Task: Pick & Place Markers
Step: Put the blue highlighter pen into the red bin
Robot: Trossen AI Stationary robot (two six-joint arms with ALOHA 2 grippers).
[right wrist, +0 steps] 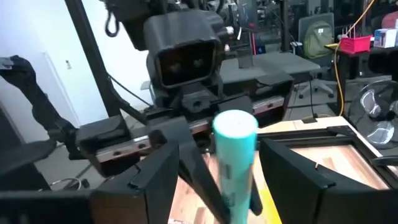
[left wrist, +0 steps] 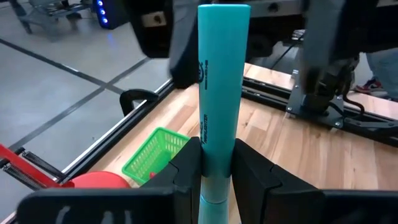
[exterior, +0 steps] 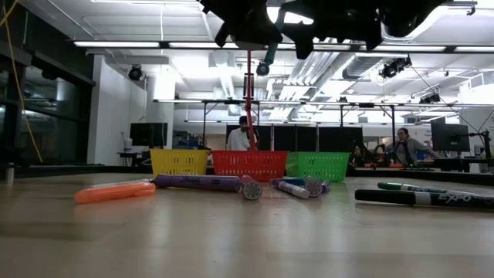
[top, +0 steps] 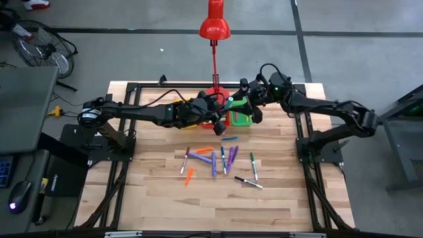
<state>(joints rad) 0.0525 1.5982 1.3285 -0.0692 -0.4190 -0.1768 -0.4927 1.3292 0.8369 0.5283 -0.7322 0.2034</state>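
A teal marker (left wrist: pixel 222 93) sits lifted above the bins, with my left gripper (left wrist: pixel 219 158) shut on it; my left arm reaches in from the table's left (top: pixel 221 109). My right gripper (right wrist: pixel 233 168) comes from the right (top: pixel 250 106) and stands open. One of its fingers is on either side of the marker's free end (right wrist: pixel 235 127), with gaps showing. Several other markers (top: pixel 218 158) lie flat on the wooden table, among them an orange one (exterior: pixel 116 191), a purple one (exterior: pixel 197 183) and a black one (exterior: pixel 417 198). My left gripper pinches the teal marker between its two fingers (left wrist: pixel 189 168), near the end closest to the wrist (left wrist: pixel 217 163). A short paler piece (left wrist: pixel 214 194) shows behind the fingers. The long remainder sticks out ahead of the fingers, lifted clear of table and bins, toward my right gripper.
A yellow bin (exterior: pixel 179 161), a red bin (exterior: pixel 249 164) and a green bin (exterior: pixel 318 165) stand in a row at the table's far middle. Behind them a red lamp (top: pixel 215 26) rises on its pole. People sit in the room beyond the table.
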